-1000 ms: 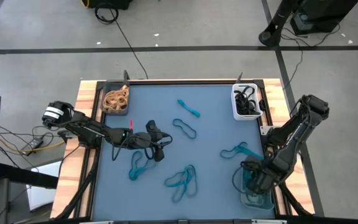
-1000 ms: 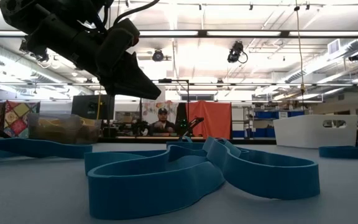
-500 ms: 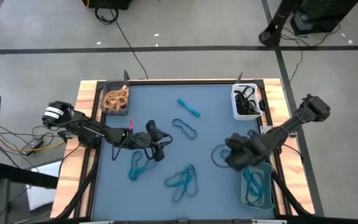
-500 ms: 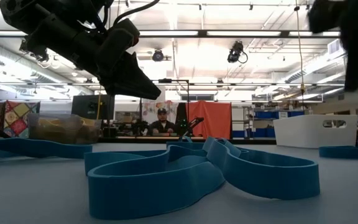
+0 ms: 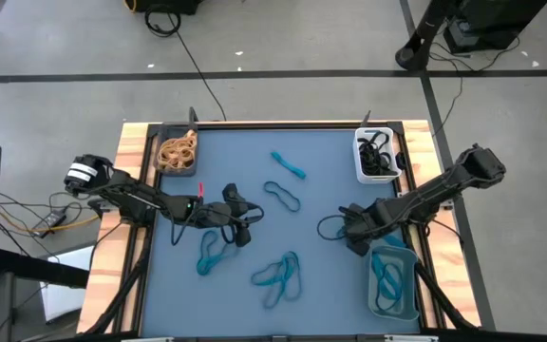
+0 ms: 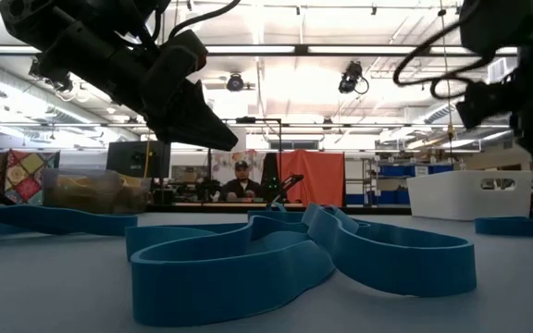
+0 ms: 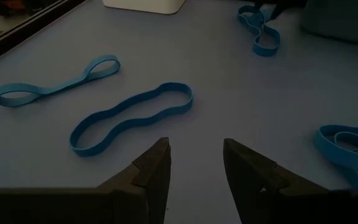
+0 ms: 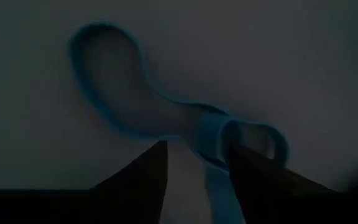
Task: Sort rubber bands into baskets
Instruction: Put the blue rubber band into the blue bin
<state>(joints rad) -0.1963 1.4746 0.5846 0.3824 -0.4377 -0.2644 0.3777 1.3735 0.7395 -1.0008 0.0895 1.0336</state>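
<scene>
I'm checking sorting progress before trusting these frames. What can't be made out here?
- Grey-teal basket, high view: bands inside overlap, so no count.
- White basket, high view: dark tangle too small to separate.
- Blue band under right gripper, right wrist view: dark; contact unclear.
- Left gripper, low view: fingertips merge into one silhouette.

high: even, bright | low: ceiling glare | right wrist: dim, blurred

Grey floor (image 5: 283, 47) with dark tape lines, strip lights (image 6: 368, 49) on a high ceiling, orange panel (image 6: 319, 178), seated person (image 6: 241, 181), colourful quilt (image 6: 29, 176).
</scene>
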